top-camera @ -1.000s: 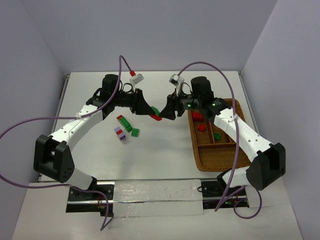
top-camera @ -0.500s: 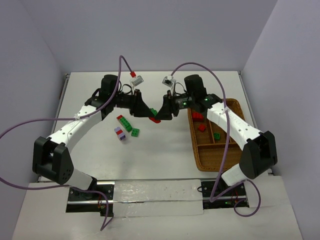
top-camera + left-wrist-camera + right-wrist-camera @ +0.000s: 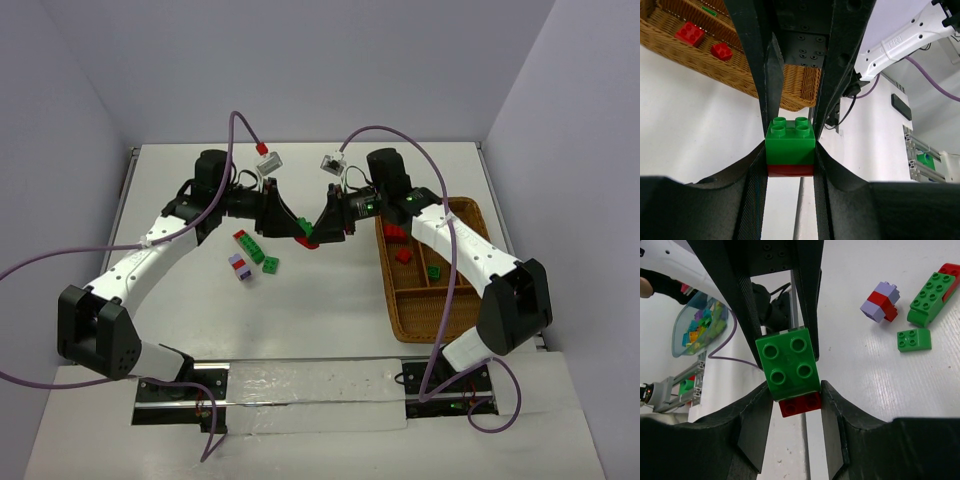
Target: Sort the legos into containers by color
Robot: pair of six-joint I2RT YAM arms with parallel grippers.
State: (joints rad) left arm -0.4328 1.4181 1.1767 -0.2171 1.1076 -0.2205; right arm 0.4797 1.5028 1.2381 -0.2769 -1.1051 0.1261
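With left gripper (image 3: 297, 229) clamped on the green-on-red lego stack (image 3: 790, 149) toward far edge of table (image 3: 330, 310), square right gripper (image 3: 322, 229) (cannot tell if gripping yet) on the green brick (image 3: 788, 366), then twist apart

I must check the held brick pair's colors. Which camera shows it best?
Left wrist: the brick pair sits large in the centre, green above red. Right wrist shows it tilted, red mostly hidden. Top view: only a speck.

Room: white table (image 3: 330, 300) boxed in by plain pale lavender walls. Back wall (image 3: 300, 60) at 12 o'clock, left wall (image 3: 40, 180) at 9, right wall (image 3: 585, 130) at 3. Lighting even, shadows soft.
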